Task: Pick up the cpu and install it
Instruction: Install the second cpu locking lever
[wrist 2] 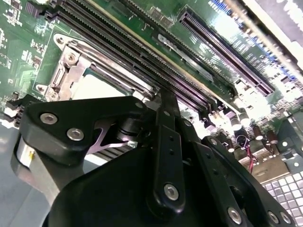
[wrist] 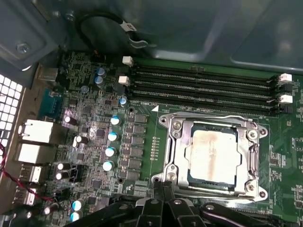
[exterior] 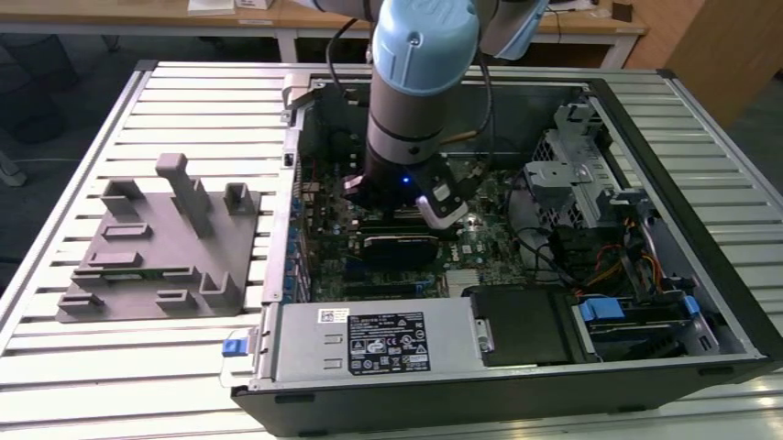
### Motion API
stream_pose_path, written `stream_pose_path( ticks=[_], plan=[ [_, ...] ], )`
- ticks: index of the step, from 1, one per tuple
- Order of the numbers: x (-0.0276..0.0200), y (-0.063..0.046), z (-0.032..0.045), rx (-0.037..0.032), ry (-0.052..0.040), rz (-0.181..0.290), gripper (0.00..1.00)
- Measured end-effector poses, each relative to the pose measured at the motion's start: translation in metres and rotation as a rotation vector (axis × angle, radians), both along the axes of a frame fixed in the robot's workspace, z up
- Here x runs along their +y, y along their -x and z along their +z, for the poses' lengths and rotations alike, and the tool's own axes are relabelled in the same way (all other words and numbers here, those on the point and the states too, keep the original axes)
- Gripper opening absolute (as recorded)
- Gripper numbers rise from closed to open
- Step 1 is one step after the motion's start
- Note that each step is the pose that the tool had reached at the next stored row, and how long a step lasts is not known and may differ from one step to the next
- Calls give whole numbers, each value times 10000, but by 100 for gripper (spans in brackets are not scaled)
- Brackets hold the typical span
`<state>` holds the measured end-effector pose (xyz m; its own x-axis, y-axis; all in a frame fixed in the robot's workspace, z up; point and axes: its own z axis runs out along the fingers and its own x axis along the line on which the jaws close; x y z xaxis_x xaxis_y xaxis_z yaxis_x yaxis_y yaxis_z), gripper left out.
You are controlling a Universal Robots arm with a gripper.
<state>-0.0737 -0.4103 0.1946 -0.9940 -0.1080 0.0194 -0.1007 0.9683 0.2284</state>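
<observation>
First wrist view: cpu (wrist: 213,153) lying flat in the socket frame (wrist: 173,156) on the motherboard (wrist: 94,132), silvery top up and marked with a pale smear, edges parallel to the frame's inner edges.
Second wrist view: same cpu (wrist 2: 102,87) seen as a pale patch inside the socket frame (wrist 2: 71,66), just past the black body of the claw, with the memory slots (wrist 2: 118,42) running alongside.
Exterior view: arm (exterior: 416,82) reaching down into the open computer case (exterior: 685,275), gripper (exterior: 394,215) low over the board near the middle of the case.
Gripper: black linkage at the near edge of the socket in the first wrist view (wrist: 165,194), right beside the cpu; contact not visible.
Claw state: clenched, holding nothing.
Fixture: grey fixture block (exterior: 159,247) on the slatted table (exterior: 123,367), toward the exterior view's left, close beside the case.
Step in hand, as judged: seating the chip in the socket, apparently at or close to the end.
Doing it well: keep the chip level and square to the frame. Apply no sideways push, since socket contacts probably bend easily. Let it settle under little or no force. Move the tool only straight up and down near the socket.
Check: all four edges of the chip equally deep within the frame, none riding on the rim.
Risk: tool body close to the frame and to the memory slots (wrist: 203,82), so any swing could knock them.
</observation>
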Motion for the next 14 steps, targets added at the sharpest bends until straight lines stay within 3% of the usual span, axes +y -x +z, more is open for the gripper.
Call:
stream_pose_path(
  ticks=[8, 14],
  plan=[
    [0, 57, -31, -61, -336, 33, 11],
    [2, 59, -36, -65, -376, 36, 11]
  ],
)
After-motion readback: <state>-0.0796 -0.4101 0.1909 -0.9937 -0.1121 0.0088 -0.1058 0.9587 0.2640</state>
